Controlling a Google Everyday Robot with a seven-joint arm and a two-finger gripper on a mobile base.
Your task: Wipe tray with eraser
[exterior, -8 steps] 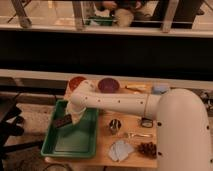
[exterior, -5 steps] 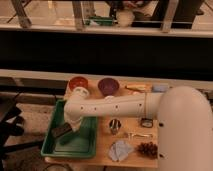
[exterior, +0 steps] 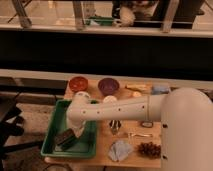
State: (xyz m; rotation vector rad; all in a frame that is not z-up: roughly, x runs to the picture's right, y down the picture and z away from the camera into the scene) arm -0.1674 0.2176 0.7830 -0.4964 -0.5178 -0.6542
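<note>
A large green tray [exterior: 54, 125] with a raised rim lies on the left part of the wooden table. Inside it, near the front middle, a small dark eraser [exterior: 65, 138] is held above the tray floor. My white arm reaches in from the right and bends down over the tray. The gripper [exterior: 75, 132] sits at the arm's lower end, shut on the eraser, its fingers mostly hidden by the arm's elbow.
Behind the tray stand a red-orange bowl [exterior: 78, 83] and a purple bowl [exterior: 108, 85]. A light grey-blue cloth [exterior: 120, 149], a pine cone [exterior: 149, 149], a small metal cup [exterior: 115, 127] and other small items lie right of the tray. A dark chair [exterior: 9, 120] stands at left.
The eraser and gripper have moved from the tray's far left part toward the front middle of the tray.
</note>
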